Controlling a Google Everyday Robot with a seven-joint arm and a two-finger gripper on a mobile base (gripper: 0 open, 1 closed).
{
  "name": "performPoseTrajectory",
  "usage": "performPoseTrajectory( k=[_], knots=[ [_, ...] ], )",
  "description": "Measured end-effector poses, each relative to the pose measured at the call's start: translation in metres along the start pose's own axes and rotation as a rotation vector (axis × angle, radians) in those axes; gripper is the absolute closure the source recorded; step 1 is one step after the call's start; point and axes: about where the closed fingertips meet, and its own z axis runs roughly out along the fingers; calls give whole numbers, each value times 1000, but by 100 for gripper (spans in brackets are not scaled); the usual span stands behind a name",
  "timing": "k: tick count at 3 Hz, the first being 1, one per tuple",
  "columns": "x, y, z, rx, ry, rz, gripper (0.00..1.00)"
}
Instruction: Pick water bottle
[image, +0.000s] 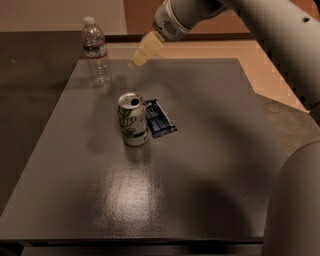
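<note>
One tip: slide your gripper (137, 59) (can't tell if it's open) left from top centre, squarely around the water bottle (96, 52) at upper left.

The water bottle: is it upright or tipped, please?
Upright: the water bottle stands cap up; the hand hovers to its right.

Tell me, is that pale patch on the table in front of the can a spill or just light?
Camera view: likely just glare on the glossy table, nearer than the soda can; the can casts a faint shadow leftward; a dark shadow lies near right; the gripper hangs over the far edge, right of the water bottle.
</note>
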Motion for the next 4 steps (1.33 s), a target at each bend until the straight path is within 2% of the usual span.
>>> performPoseTrajectory(
  k=[2, 4],
  knots=[
    [-40, 18, 48, -62, -81, 27, 0],
    [-75, 25, 82, -23, -164, 53, 0]
  ],
)
